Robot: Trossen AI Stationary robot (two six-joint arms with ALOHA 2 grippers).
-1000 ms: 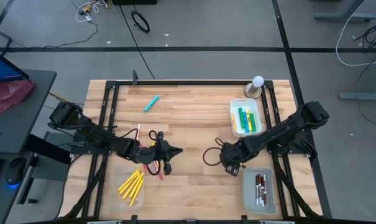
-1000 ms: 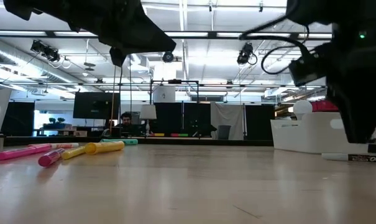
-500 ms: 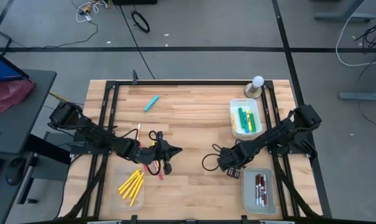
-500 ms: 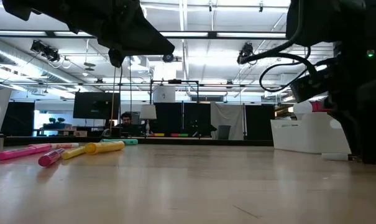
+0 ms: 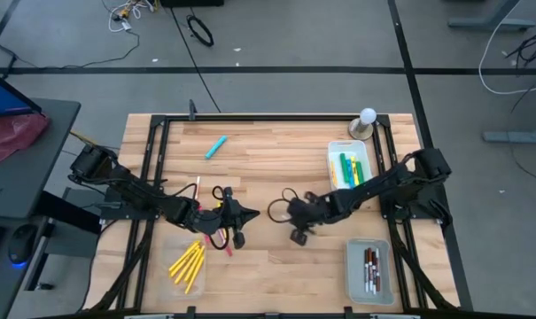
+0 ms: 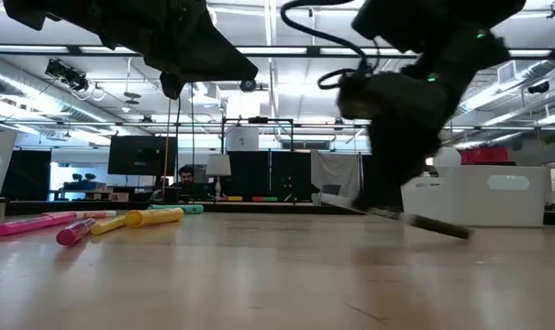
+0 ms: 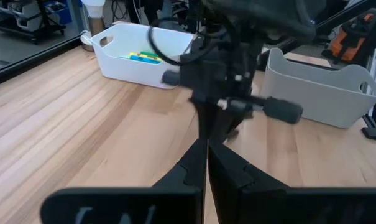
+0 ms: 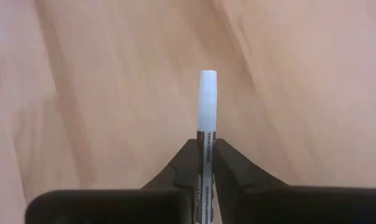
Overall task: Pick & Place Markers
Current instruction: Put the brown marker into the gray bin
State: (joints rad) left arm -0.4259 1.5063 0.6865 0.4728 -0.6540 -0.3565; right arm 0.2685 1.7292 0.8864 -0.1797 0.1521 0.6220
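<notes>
My right gripper hangs over the table's middle, shut on a white marker with a dark cap. My left gripper waits shut left of it, touching nothing; its fingertips point toward the right gripper. Near the left arm, pink markers lie on the wood and a bundle of yellow markers lies in a clear tray. A light blue marker lies at the far left. In the low view the held marker slants, its dark end lower. My right gripper pinches the marker's barrel between its two fingers, nearer its white end. The fingers come from above, pointing down, and lie across the marker. The marker is lifted just clear of the wood, slightly tilted, with its white end sticking out past the fingers.
A white tray with green and yellow markers stands at the far right. A clear tray with dark-capped markers stands at the near right. A small lamp sits at the far edge. Black frame rails run along the table's sides.
My right gripper has come down on a white marker lying beside the near right tray and taken hold of it. It has then lifted it and carried it toward the table's left, to the middle. The marker now hangs tilted, clear of the wood.
</notes>
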